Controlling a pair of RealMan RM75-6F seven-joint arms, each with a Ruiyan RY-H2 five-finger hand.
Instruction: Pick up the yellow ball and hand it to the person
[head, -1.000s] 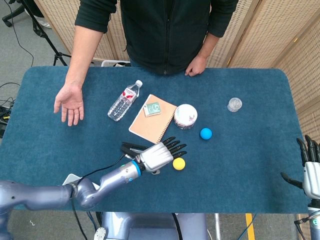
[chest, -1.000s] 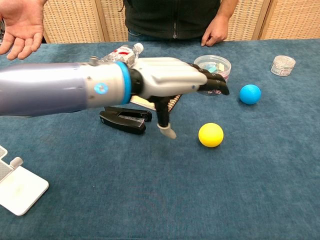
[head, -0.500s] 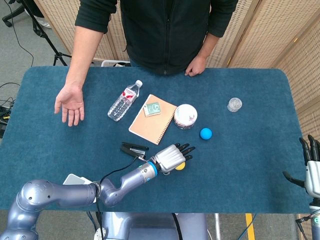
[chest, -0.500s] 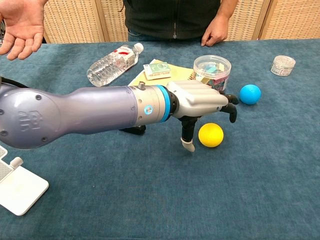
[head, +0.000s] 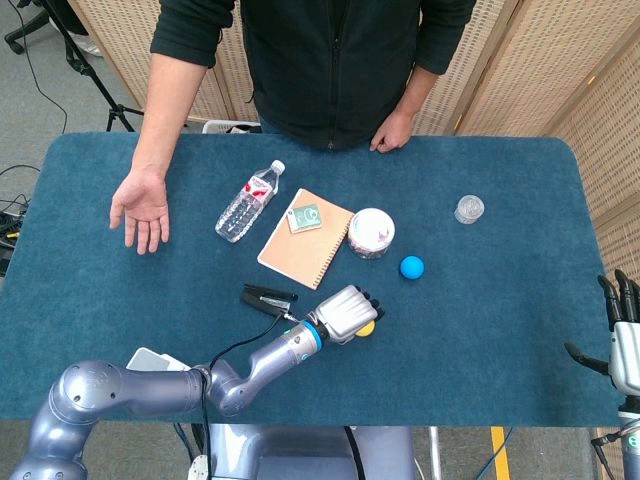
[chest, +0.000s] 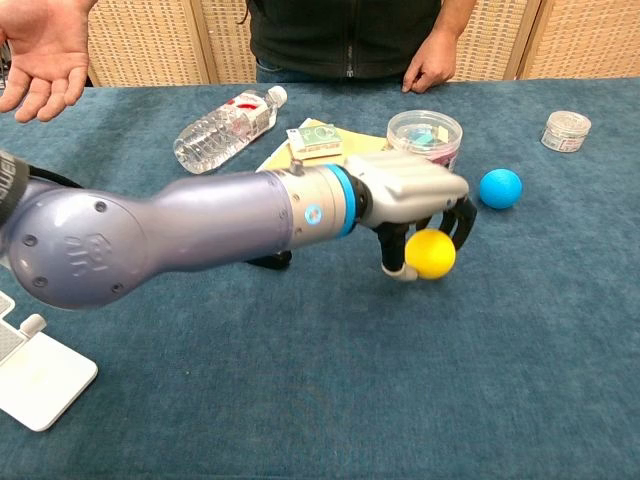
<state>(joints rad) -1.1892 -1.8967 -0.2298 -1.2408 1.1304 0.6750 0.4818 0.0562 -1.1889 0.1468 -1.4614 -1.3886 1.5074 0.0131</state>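
Observation:
The yellow ball (chest: 431, 254) sits under my left hand (chest: 415, 195), just right of the table's middle. Fingers curl down over its far side while the thumb presses its near side, so the hand grips it at or just above the cloth. From the head view only a sliver of the ball (head: 367, 327) shows beneath the left hand (head: 345, 314). The person stands at the far edge with an open palm (head: 140, 209) up above the table at far left, also seen as the palm (chest: 45, 50). My right hand (head: 622, 338) hangs beyond the table's right edge, fingers apart, holding nothing.
A blue ball (chest: 500, 188) lies just right of my left hand, a clear tub (chest: 425, 135) behind it. A notebook (head: 304, 237), a water bottle (head: 248, 202) and a black stapler (head: 268, 297) lie to the left. A small jar (head: 468, 209) stands far right, a white stand (chest: 40, 375) near left.
My left hand reached right over the yellow ball, came down and curled its fingers around it. The ball shifted slightly with the grip. The right hand stayed in place.

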